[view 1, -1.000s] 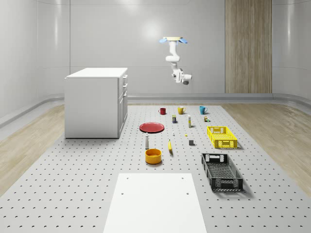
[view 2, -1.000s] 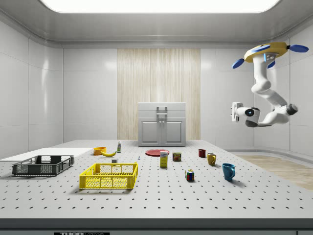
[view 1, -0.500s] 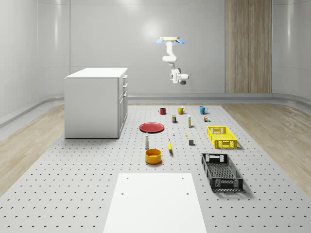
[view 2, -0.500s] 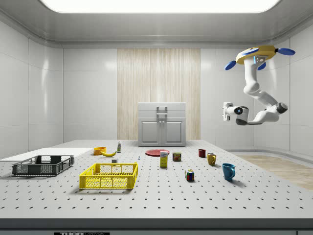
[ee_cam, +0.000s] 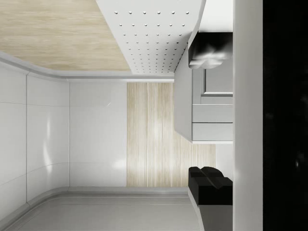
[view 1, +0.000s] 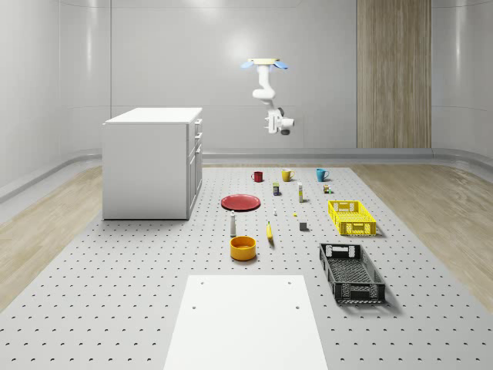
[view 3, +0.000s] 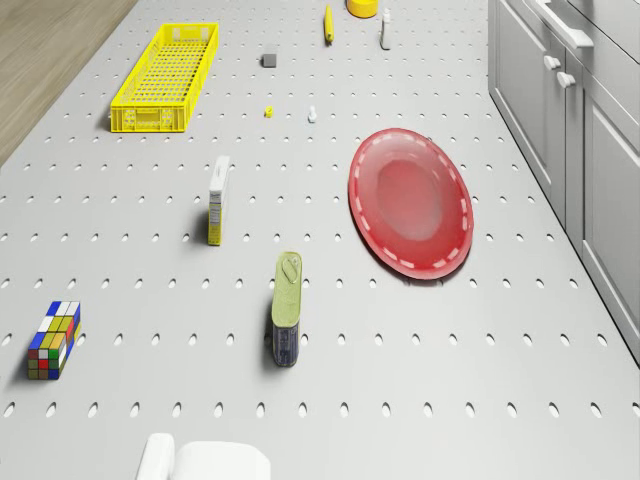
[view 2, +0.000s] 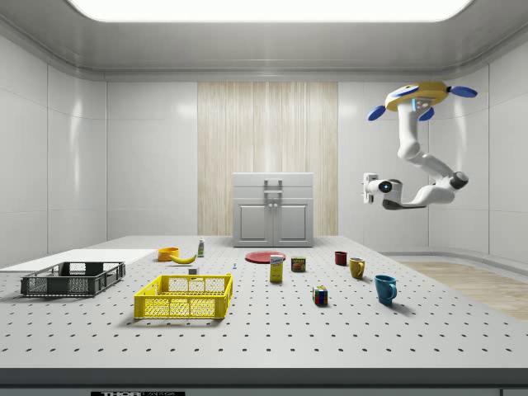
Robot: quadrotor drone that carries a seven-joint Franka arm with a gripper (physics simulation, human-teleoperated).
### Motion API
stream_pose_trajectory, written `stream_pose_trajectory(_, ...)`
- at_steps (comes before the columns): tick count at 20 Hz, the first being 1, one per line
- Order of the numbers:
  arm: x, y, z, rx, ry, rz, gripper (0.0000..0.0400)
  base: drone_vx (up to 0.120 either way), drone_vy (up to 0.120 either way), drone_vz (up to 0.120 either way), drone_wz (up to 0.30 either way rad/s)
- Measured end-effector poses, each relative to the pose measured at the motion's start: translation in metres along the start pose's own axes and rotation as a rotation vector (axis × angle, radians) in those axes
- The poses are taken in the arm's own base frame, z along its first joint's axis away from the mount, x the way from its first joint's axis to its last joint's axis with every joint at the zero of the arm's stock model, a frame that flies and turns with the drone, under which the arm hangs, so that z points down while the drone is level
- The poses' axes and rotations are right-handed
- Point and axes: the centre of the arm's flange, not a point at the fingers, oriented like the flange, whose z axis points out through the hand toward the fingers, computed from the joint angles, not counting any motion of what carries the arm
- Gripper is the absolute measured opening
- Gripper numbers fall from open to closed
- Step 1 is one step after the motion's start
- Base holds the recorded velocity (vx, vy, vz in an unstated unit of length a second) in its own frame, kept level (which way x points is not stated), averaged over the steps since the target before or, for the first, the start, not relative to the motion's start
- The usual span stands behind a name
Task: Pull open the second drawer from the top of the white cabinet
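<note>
On the whole-scene view's left stands the white cabinet (view 1: pixel 152 162), its second drawer (view 2: pixel 273 195) shut. Rightward and well apart, the drone (view 1: pixel 264 63) hovers above the table's (view 1: pixel 115 308) far end. Fingers: cannot tell. Level the gripper (view 2: pixel 369 183) with that handle first.

White cabinet (view 1: pixel 151 163): smooth matt painted panels. Perforated table (view 1: pixel 115 293): matt grey, metal-looking. Red plate (view 3: pixel 411 201): glossy, plastic-like. Yellow crate (view 1: pixel 351 217) & black crate (view 1: pixel 351 274): plastic mesh. Floor (view 1: pixel 431 208) w/ wood-grain finish; walls glossy.
</note>
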Motion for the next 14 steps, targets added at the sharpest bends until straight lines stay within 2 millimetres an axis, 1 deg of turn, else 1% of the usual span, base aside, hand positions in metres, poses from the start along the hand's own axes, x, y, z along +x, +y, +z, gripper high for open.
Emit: stream_pose_trajectory(14,0.0002,0.0001,0.0000,0.001,-0.001,0.000,0.0300,0.120,-0.120,0.000,0.000)
